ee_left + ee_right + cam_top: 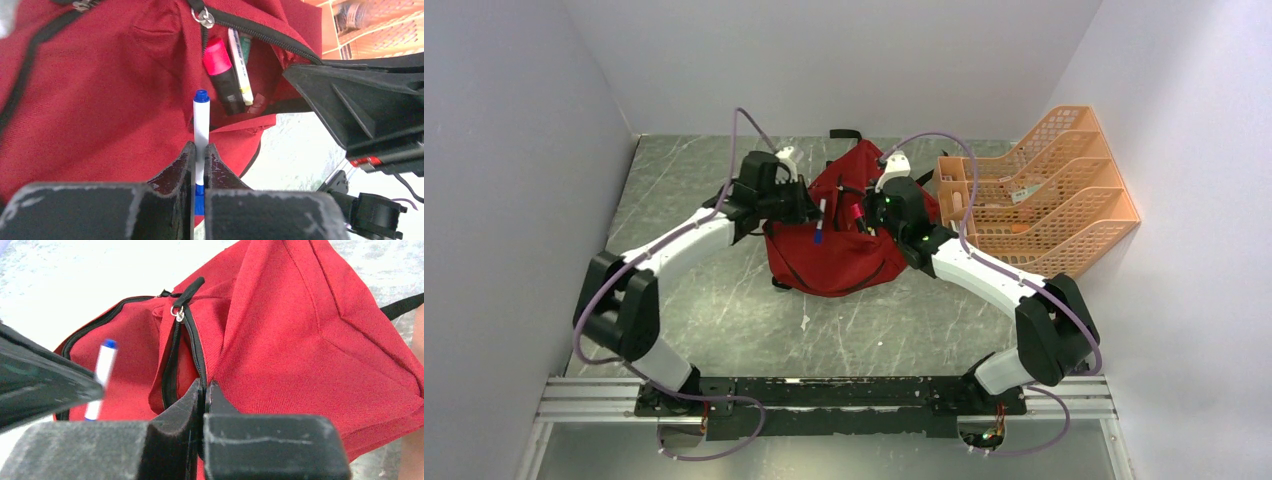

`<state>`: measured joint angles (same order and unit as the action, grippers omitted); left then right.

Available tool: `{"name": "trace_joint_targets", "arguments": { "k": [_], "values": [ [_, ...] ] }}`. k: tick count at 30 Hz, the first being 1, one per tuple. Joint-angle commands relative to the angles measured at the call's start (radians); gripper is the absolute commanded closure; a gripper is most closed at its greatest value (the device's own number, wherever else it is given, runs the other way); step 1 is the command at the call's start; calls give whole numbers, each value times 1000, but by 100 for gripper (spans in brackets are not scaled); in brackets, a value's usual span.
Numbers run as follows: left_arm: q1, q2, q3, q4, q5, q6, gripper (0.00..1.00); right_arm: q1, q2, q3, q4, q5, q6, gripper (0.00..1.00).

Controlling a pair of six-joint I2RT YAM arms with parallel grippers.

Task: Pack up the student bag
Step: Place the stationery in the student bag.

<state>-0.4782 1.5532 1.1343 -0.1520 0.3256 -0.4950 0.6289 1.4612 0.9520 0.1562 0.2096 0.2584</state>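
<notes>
The dark red student bag [839,255] lies mid-table with its front pocket unzipped. My left gripper [200,150] is shut on a white pen with blue ends [201,122], held just outside the pocket mouth; the pen also shows in the top view [820,222] and the right wrist view [101,371]. A pink-capped highlighter [220,70] and a white pen [240,65] stick out of the pocket. My right gripper [205,387] is shut on the pocket's zipper edge [197,355], holding it up. A black zipper pull [187,292] sits above.
An orange plastic mesh file organizer [1044,195] stands at the right of the bag, close behind the right arm, with small items in it. The grey marbled table [724,300] is walled on left, back and right.
</notes>
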Motion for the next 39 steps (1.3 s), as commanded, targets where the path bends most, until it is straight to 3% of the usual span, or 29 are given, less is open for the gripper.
{"name": "trace_joint_targets", "arguments": {
  "k": [1, 12, 39],
  "values": [
    [-48, 97, 57, 100, 50, -78, 95, 11, -11, 36, 13, -21, 34, 100],
    [-106, 242, 171, 144, 83, -124, 95, 10, -27, 39, -9, -20, 28, 100],
    [-106, 475, 431, 136, 119, -198, 95, 12, -39, 30, -20, -36, 33, 100]
  ]
}}
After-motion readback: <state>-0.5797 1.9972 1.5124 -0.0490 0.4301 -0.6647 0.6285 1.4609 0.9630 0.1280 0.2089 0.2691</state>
